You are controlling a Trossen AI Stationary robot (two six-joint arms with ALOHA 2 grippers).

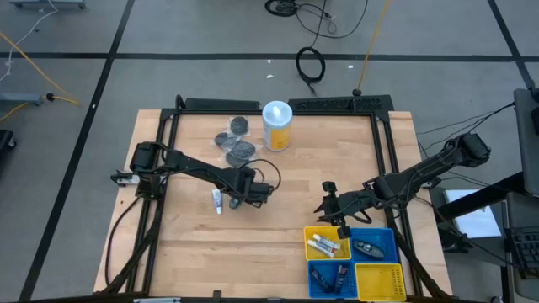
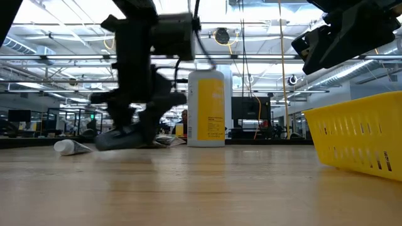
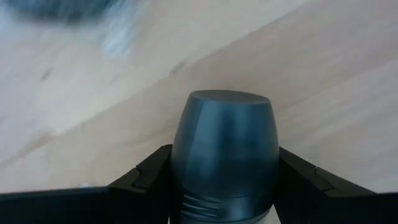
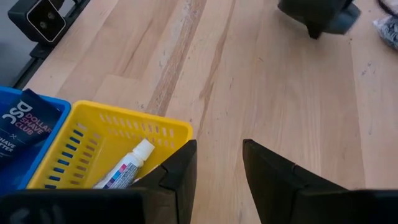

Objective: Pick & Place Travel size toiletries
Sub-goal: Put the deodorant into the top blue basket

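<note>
Landmark: yellow canister (image 1: 277,124)
Left gripper (image 1: 246,195): in front of the canister, low at the table, clenched on a dark grey bottle (image 3: 224,158)
Right gripper (image 1: 336,210): over the yellow bin (image 4: 106,146), fingers apart and empty
Other toiletries: white tube (image 1: 217,200) beside the left gripper; grey packets (image 1: 239,150) near the canister
Advice: lift straight up, keep the grip firm, stay away from the tube

A: What lies on the wooden counter (image 1: 278,227)?

B: Toward the far edge, a yellow-and-white canister (image 1: 277,125) standing upright, with grey flat packets (image 1: 236,143) just beside it. A small white tube (image 1: 217,200) lies nearer the middle.

A: And the near right corner?

B: Four small baskets (image 1: 352,263) touching in a square, two yellow and two blue.
</note>
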